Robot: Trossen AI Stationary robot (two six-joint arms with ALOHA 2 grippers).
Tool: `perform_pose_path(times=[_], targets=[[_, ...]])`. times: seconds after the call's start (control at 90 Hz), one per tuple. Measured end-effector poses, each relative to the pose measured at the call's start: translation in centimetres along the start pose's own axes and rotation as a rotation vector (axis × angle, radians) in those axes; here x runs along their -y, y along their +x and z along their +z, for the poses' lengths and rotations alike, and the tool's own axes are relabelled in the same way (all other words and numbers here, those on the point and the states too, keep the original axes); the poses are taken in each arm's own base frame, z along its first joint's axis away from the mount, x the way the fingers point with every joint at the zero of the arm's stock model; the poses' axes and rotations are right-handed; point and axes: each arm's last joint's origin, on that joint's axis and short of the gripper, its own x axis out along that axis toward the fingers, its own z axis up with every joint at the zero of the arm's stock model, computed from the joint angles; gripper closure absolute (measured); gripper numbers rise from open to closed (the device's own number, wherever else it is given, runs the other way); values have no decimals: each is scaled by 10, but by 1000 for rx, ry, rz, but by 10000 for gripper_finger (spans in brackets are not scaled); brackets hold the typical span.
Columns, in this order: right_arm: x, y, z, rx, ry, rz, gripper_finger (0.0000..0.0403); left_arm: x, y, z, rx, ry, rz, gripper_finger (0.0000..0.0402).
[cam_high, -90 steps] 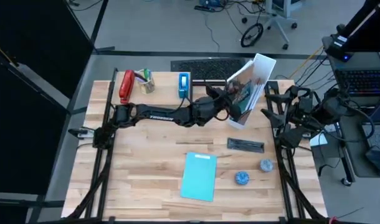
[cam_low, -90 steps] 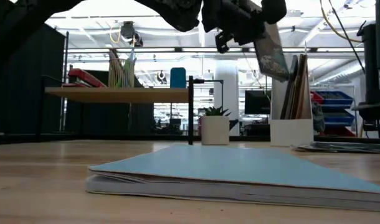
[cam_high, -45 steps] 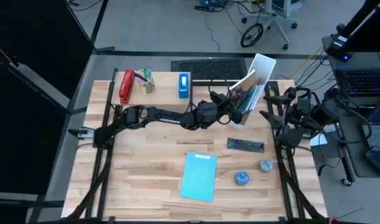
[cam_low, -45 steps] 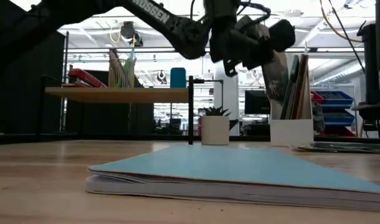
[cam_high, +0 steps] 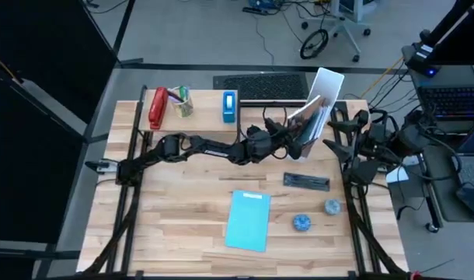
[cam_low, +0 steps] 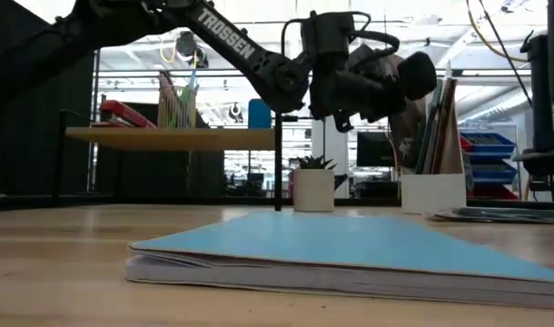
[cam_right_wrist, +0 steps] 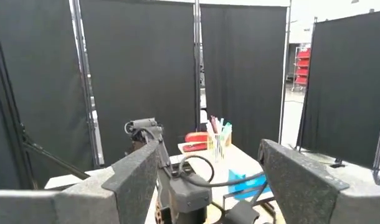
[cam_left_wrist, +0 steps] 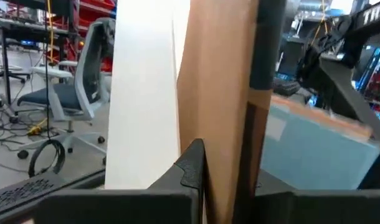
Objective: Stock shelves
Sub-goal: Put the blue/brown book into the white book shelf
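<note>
Workshop room behind the table
Black curtain panels [cam_right_wrist: 134, 74], grey floor [cam_high: 198, 31], a swivel chair [cam_high: 342, 27], bright ceiling lights.

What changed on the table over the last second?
The left pincer lowered the book from tilted above the white file holder down into it, still gripping it. The right pincer stayed parked at the table's right edge. Blue notebook, shelf items and tape rolls unchanged.

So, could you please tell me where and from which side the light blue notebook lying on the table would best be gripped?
Probably by an edge, coming in low from the side. The light blue notebook lies flat and closed on the tabletop, and the low view shows its cover overhanging the pages, leaving a lip for a pincer finger.
</note>
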Motion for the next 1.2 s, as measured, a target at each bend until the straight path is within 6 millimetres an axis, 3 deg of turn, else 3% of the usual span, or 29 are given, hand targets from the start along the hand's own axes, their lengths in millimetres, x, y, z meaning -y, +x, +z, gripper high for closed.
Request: perform_pose_path(times=[0.311, 0.589, 0.767, 0.944, 1.2], targets=[[-1, 0, -4, -26, 0, 3, 142, -1, 0, -3, -25, 10, 1, 393], [1, 1, -30, -190, -62, -86, 142, 0, 0, -3, -30, 15, -15, 393], [-1, 15, -43, -266, -45, -163, 149, 0, 0, -3, -32, 15, -17, 393], [-4, 36, -51, -336, -85, -141, 188, 0, 0, -4, -35, 17, -17, 393], [20, 44, -14, -414, -178, -126, 219, 0, 0, -4, -40, 18, -35, 393]])
